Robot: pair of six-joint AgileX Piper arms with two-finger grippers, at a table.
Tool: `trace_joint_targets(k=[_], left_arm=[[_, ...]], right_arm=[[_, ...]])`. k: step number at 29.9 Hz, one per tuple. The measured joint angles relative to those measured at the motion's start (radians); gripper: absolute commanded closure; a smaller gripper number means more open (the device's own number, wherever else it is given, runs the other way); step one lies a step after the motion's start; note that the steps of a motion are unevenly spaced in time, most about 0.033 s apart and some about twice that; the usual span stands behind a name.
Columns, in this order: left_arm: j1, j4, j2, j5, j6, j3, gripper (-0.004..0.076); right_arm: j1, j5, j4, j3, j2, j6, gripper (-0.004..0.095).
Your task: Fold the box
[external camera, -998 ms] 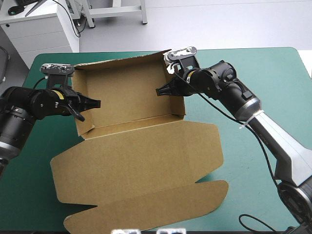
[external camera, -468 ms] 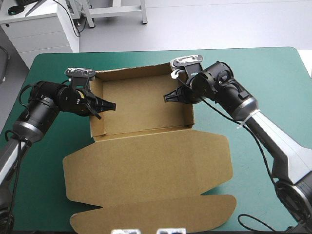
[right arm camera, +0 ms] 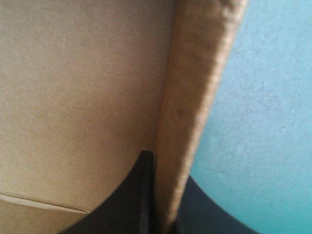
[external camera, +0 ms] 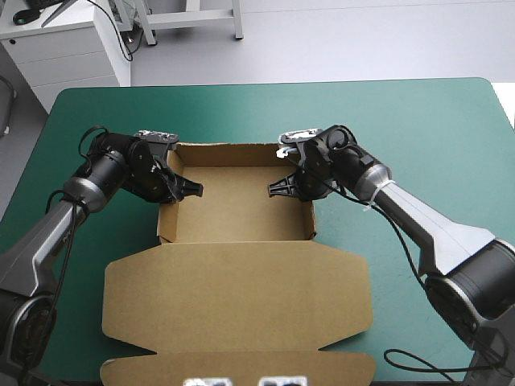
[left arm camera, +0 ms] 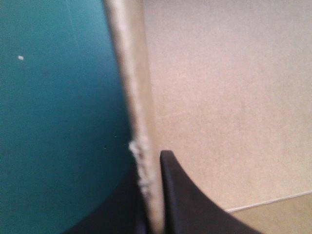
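The brown box stands mid-table as an open tray with its walls raised. Its lid lies flat toward the near edge. My left gripper is shut on the tray's left wall, one finger inside and one outside. In the left wrist view, that wall's edge runs up between the black fingers. My right gripper is shut on the right wall in the same way. In the right wrist view, the wall's edge rises between that gripper's fingers.
Teal-green cover shows beyond the box and on both sides of it. The lid's front flap reaches the table's near edge.
Both grippers have carried the tray toward the near side and turned it square with the table. The left arm swung in to the right. The walls stand straighter than before.
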Motion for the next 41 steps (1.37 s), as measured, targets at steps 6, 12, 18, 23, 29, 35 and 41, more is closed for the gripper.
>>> trace_joint_targets(k=[6,12,18,23,29,35,41], left_arm=[[0.001,-0.011,0.068,-0.020,0.017,-0.005,0.0731],[-0.010,-0.010,0.122,-0.069,0.028,-0.014,0.0731],[-0.014,-0.004,0.127,-0.073,0.035,-0.019,0.0731],[-0.014,-0.004,0.128,-0.072,0.047,-0.019,0.0730],[-0.016,-0.009,0.128,-0.072,0.082,-0.019,0.0707],[-0.020,-0.015,0.134,-0.069,0.099,-0.020,0.0529],[-0.024,-0.029,0.143,-0.043,0.114,-0.020,0.0254]], right_arm=[[-0.013,-0.003,0.017,-0.002,0.023,0.011,0.0908],[-0.079,-0.002,0.112,-0.002,0.045,0.000,0.0908],[-0.092,0.001,0.132,-0.002,0.047,-0.023,0.0906],[-0.093,0.001,0.137,-0.002,0.047,-0.027,0.0818],[-0.093,0.008,0.139,-0.002,0.047,0.000,0.0544],[-0.093,0.016,0.126,-0.002,0.047,0.016,0.0438],[-0.093,0.050,0.102,-0.002,0.047,0.033,0.0438]])
